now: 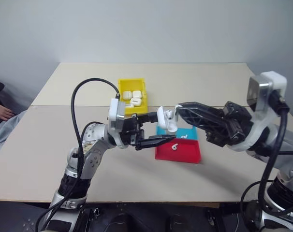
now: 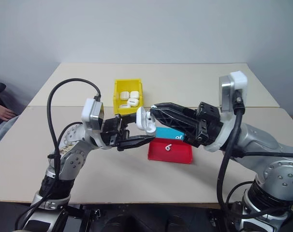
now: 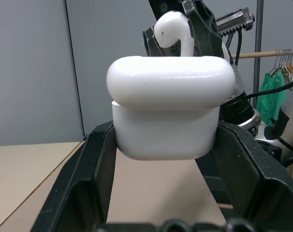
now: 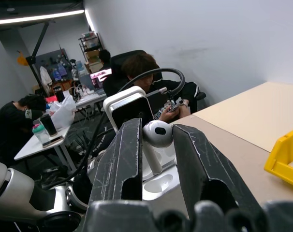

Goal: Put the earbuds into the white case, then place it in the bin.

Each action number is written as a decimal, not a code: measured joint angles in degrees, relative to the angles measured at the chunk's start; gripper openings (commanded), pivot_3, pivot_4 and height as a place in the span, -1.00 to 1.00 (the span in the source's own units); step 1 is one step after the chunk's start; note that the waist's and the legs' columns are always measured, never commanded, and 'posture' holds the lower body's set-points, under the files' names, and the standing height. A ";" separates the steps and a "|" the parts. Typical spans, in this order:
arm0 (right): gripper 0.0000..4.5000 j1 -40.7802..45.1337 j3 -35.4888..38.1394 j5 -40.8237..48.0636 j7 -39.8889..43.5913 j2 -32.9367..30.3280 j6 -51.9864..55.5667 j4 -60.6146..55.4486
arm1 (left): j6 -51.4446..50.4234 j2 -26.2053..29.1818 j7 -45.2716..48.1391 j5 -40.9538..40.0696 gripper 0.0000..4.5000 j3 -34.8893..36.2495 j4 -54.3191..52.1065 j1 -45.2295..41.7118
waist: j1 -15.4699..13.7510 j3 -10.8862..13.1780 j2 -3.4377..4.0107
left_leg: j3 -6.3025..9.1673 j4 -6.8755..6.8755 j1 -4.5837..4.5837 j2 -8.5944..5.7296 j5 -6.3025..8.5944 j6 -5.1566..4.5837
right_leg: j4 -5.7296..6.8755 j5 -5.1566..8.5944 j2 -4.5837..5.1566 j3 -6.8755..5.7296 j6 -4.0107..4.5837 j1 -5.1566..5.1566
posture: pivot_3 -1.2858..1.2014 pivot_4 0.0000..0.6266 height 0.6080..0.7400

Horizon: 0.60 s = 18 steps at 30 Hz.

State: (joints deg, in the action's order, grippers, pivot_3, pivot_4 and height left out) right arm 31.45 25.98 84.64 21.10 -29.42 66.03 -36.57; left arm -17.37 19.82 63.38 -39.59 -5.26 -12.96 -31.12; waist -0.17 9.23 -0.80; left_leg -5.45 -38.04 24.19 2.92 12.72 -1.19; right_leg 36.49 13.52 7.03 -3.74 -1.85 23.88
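White case [image 3: 169,113]: glossy, rounded, lid open; earbud [image 4: 157,134] above.

Counter [image 1: 219,82]: light beige top, seam running across between far panel and near panel. Yellow bin [image 1: 132,95] sits on counter near centre, straddling seam; several white cases [image 1: 132,96] inside bin. Red-and-blue tray [image 1: 181,151] sits on near panel, just nearer than bin and toward robot's right; blue part on far side, red part on near side. One earbud [image 1: 174,147] lies in red part of tray.
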 measured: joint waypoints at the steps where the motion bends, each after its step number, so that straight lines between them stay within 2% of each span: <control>1: -0.46 -0.62 -0.86 0.07 -0.02 -0.67 -1.02 0.00 | 0.00 -0.01 0.00 0.05 0.22 0.00 0.00 0.00 | -0.02 0.00 0.00 | 0.00 0.00 0.00 0.00 0.00 0.00 | -0.01 0.00 0.00 0.00 0.00 0.00 | 0.03 -0.52 1.00; 18: -0.46 -5.60 -7.65 2.13 -0.01 -7.98 -11.55 -0.02 | 2.07 -1.16 -0.02 1.40 0.22 0.01 0.12 0.21 | -0.39 0.01 -0.01 | 0.08 -0.01 0.00 0.00 0.02 -0.04 | -0.26 -0.03 0.00 -0.14 -0.04 -0.19 | 0.03 -0.52 1.00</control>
State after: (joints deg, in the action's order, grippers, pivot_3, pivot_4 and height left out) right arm 25.84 18.33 86.77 21.09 -37.40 54.47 -36.59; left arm -15.30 18.66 63.36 -38.19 -5.25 -12.84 -30.91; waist -0.56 9.24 -0.81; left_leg -5.37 -38.05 24.20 2.91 12.75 -1.23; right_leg 36.22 13.49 7.03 -3.87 -1.89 23.69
